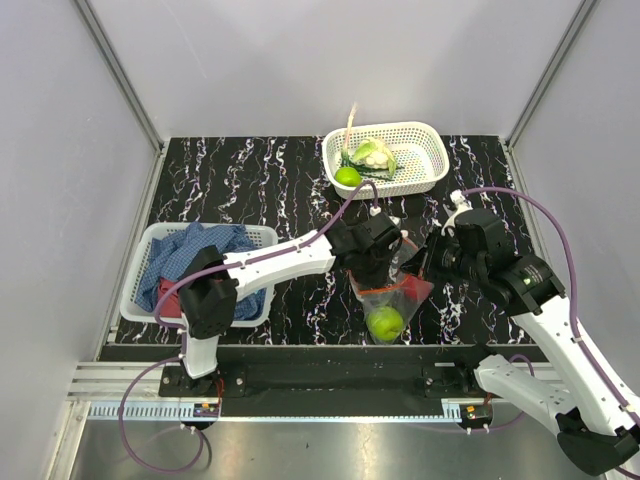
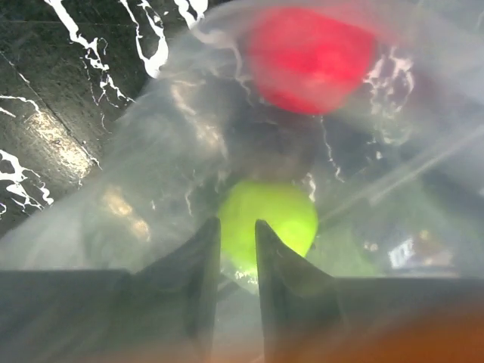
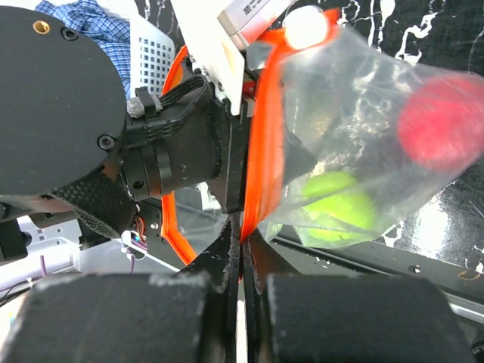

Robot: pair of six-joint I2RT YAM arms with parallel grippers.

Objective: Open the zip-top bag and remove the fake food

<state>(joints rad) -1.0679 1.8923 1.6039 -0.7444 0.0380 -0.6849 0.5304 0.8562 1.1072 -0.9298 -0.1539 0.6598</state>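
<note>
Right wrist: right jaws clenched on strip [image 3: 261,151]; left jaws' hold on lime [image 2: 268,219] I cannot tell; they may pinch bag [image 3: 355,113] instead.

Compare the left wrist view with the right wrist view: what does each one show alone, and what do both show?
Left wrist only: the slight gap between the left end effector's fingers, pointing at the lime-green fruit. Right wrist only: the right end effector shut on the orange-red zip strip, a blue cloth. Both: the left end effector, the zip strip, the zip-top bag, that fruit, the red piece, the black marbled table.
</note>
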